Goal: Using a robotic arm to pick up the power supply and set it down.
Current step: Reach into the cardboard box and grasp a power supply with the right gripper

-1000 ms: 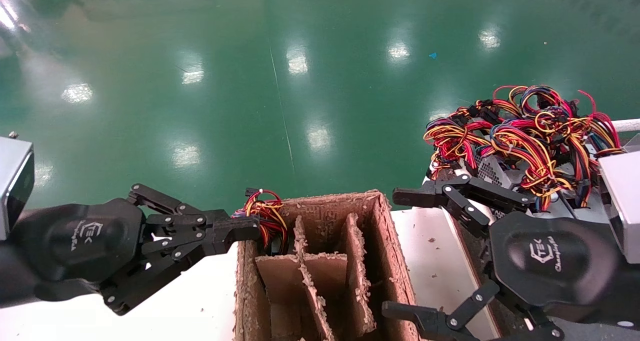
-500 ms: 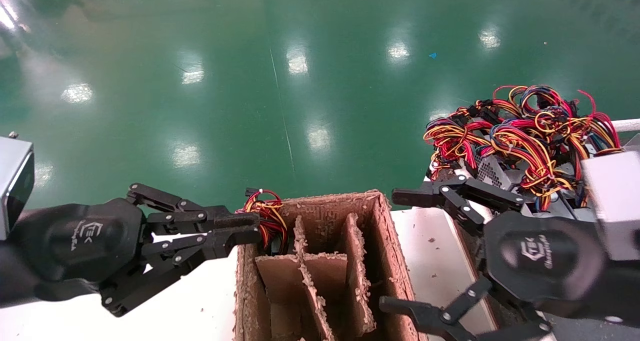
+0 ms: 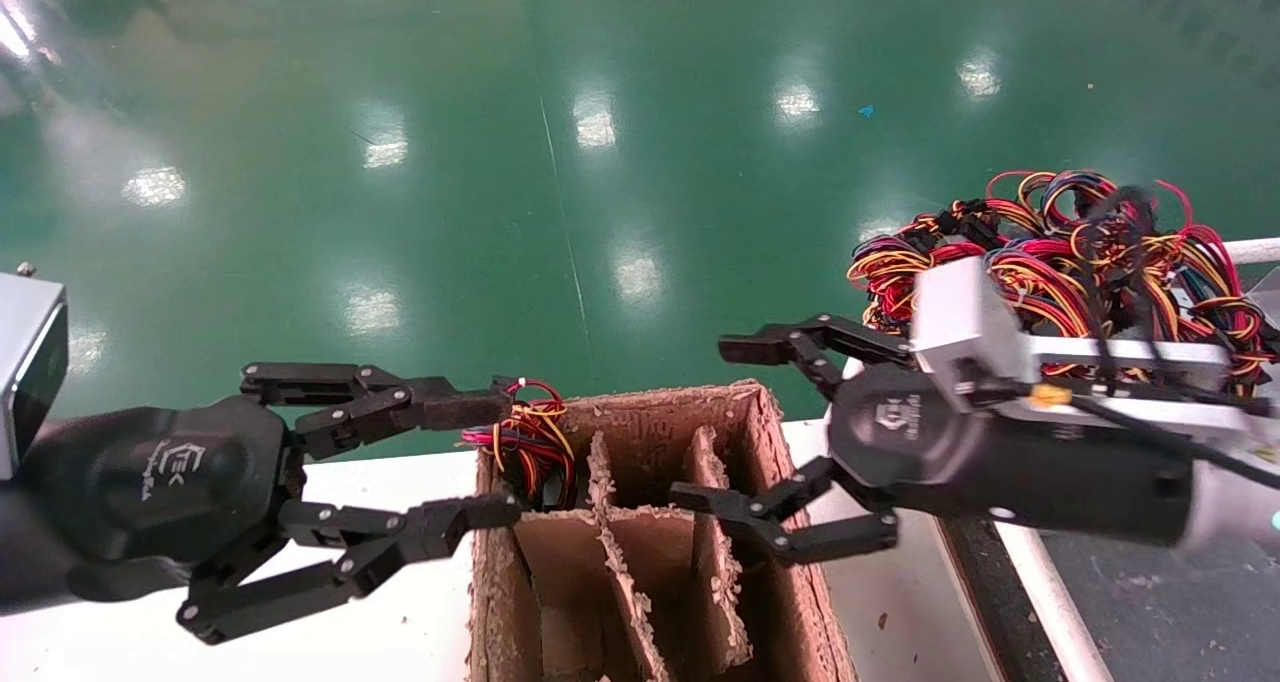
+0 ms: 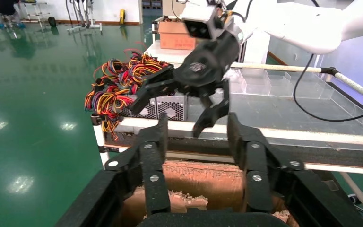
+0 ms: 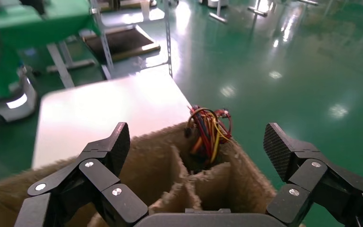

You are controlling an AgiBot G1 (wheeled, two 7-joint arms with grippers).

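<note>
A power supply sits in the far-left compartment of the cardboard box [image 3: 770, 482]. Only its red, yellow and black wire bundle [image 3: 532, 430] [image 5: 209, 124] sticks out; the grey body is hidden. My left gripper [image 3: 503, 454] [image 4: 197, 134] is partly open at the box's left wall, with its fingertips on either side of that bundle and nothing held. The right gripper [image 3: 712, 422] [image 5: 198, 142] hovers open and empty over the box's right compartments. More power supplies [image 3: 1050, 252] [image 4: 165, 108] lie piled at the right, their wires tangled.
The box [image 4: 203, 179] [image 5: 156, 165] has frayed dividers and stands on a white table [image 3: 400, 622] [image 5: 108, 104]. A white rail [image 3: 1040, 602] and a grey tray surface [image 4: 283, 109] border the pile. Green floor lies beyond the table edge.
The left gripper went from nearly shut at the wire bundle to partly open. The right arm swung left from the pile to above the box, staying open and empty.
</note>
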